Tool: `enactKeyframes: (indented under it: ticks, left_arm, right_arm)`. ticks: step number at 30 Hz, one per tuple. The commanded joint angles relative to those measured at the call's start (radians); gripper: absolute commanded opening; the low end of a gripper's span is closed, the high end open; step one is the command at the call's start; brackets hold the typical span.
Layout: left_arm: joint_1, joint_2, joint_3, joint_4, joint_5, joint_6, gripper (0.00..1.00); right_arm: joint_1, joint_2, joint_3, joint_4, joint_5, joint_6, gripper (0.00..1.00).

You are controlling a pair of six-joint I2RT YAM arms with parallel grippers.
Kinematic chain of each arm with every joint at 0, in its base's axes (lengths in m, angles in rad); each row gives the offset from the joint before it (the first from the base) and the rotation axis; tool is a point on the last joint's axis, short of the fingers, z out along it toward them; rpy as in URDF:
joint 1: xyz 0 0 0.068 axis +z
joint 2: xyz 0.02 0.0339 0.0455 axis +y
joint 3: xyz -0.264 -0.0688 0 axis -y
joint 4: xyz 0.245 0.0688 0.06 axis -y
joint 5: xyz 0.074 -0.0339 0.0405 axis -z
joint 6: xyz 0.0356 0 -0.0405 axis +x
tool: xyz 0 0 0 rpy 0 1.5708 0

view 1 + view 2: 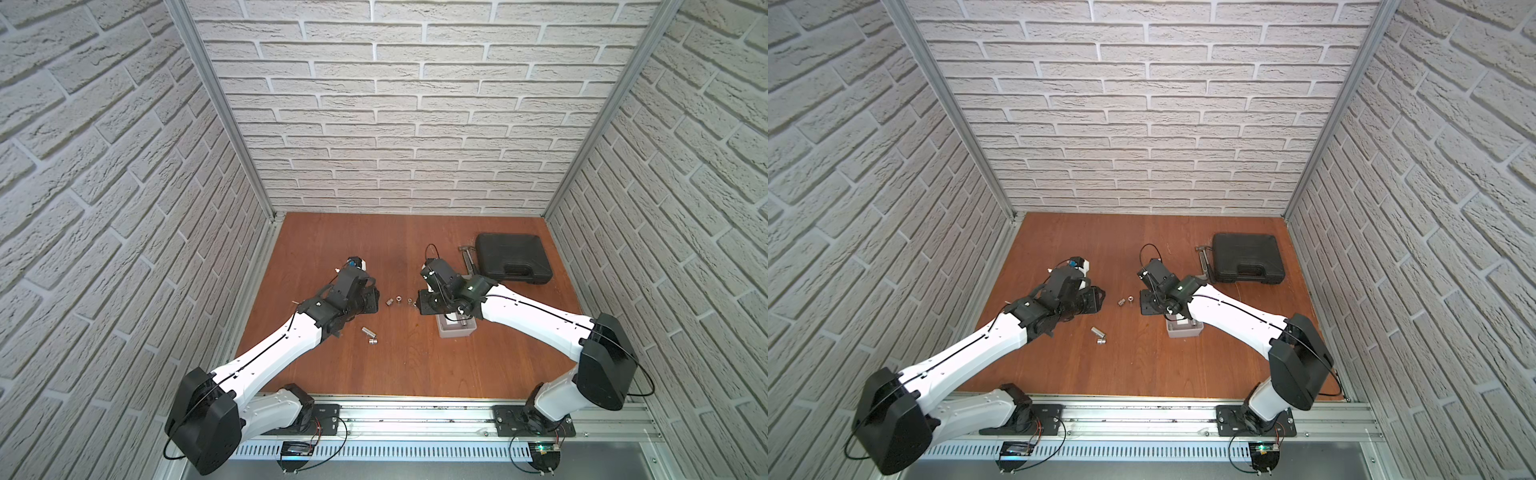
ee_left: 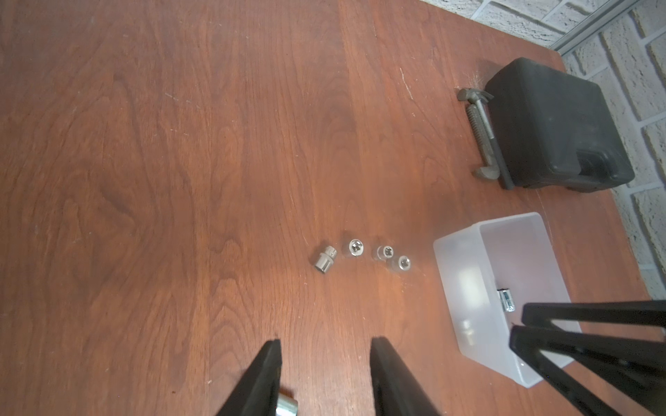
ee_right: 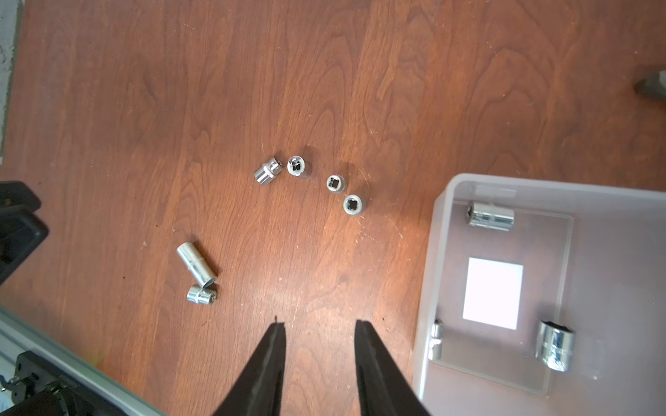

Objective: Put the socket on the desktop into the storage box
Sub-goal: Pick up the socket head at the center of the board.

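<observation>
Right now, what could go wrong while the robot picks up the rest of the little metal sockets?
1. The long socket lies touching a short socket; grabbing one may send the other rolling.
2. The other four sockets sit close together, so the open right gripper could knock a neighbour.
3. That gripper hangs close beside the storage box wall and might bump it.

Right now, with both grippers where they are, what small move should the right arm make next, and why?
Probably swing the right gripper over the upright socket nearest the box and lower around it. The jaws stand apart and empty above the table beside the box, which already holds sockets. Six more lie on the table, and that one looks the shortest reach.
</observation>
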Motion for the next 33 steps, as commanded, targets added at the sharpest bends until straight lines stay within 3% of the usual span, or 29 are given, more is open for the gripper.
enactKeyframes:
  ticks: [1, 6, 12, 33]
  left_arm:
    - [0.008, 0.012, 0.013, -0.037, 0.024, -0.015, 0.46]
    - [0.009, 0.035, 0.034, -0.124, 0.042, 0.001, 0.47]
    - [0.008, 0.019, -0.027, -0.074, 0.059, -0.036, 0.47]
    - [0.018, 0.093, -0.032, 0.016, 0.040, -0.019, 0.46]
  right_arm:
    - [0.009, 0.034, 0.038, -0.016, 0.044, -0.022, 0.38]
    - [0.003, 0.091, 0.098, -0.037, 0.059, -0.038, 0.39]
    - [0.002, 0.101, 0.088, -0.013, 0.044, -0.038, 0.43]
    - [-0.030, 0.158, 0.095, -0.015, 0.051, -0.063, 0.34]
